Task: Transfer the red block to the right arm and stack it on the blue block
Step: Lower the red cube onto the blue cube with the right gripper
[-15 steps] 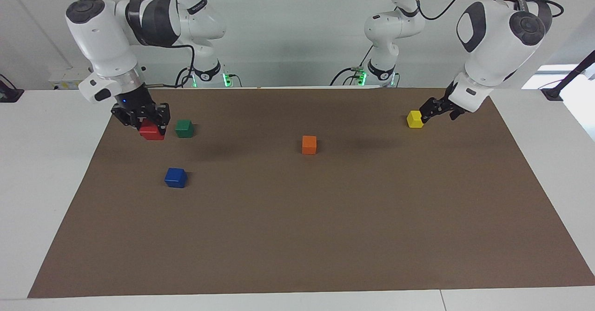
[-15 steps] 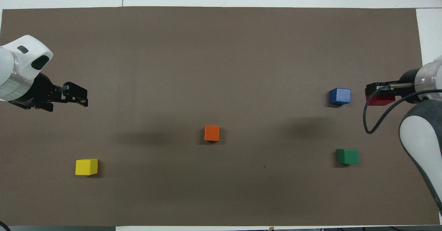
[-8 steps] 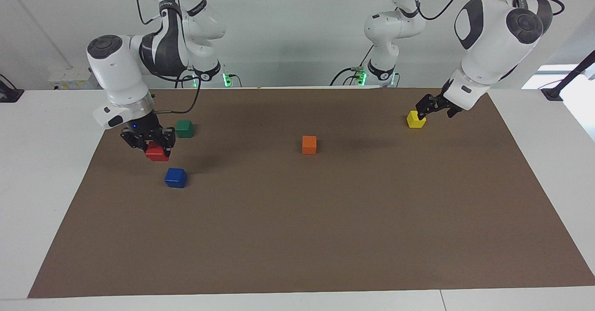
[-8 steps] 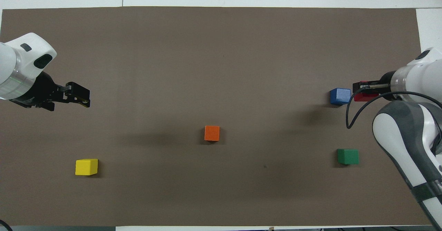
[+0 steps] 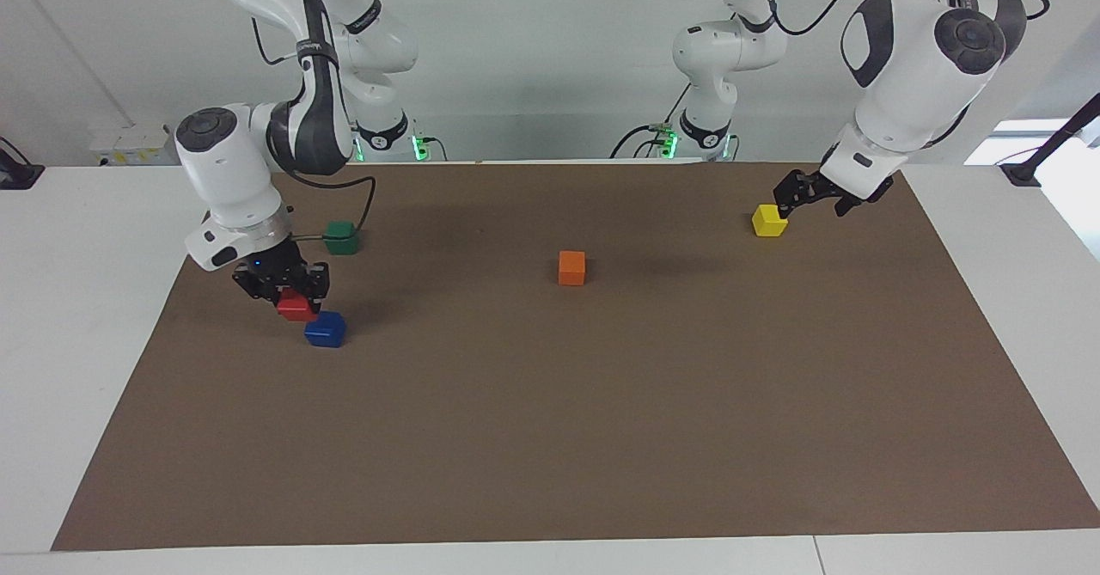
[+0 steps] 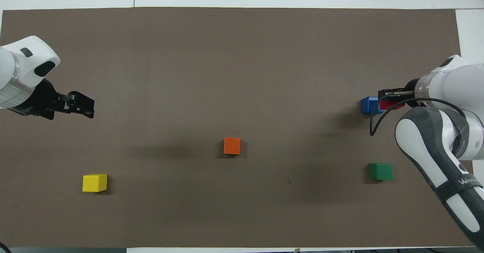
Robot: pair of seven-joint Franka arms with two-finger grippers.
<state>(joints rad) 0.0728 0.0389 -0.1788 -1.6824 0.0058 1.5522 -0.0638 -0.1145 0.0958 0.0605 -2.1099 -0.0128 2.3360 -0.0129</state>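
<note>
Right arm [image 5: 258, 141] bends down, fingers [image 5: 314, 290] clamping the red block [image 5: 296, 307] beside the blue block [image 5: 325, 329].

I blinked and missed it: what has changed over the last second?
The right gripper, shut on the red block, lowered it toward the blue block; it now hangs just beside the blue one, not yet stacked. The left gripper barely shifted, waiting over the table. The orange block and the other cubes stayed put.
</note>
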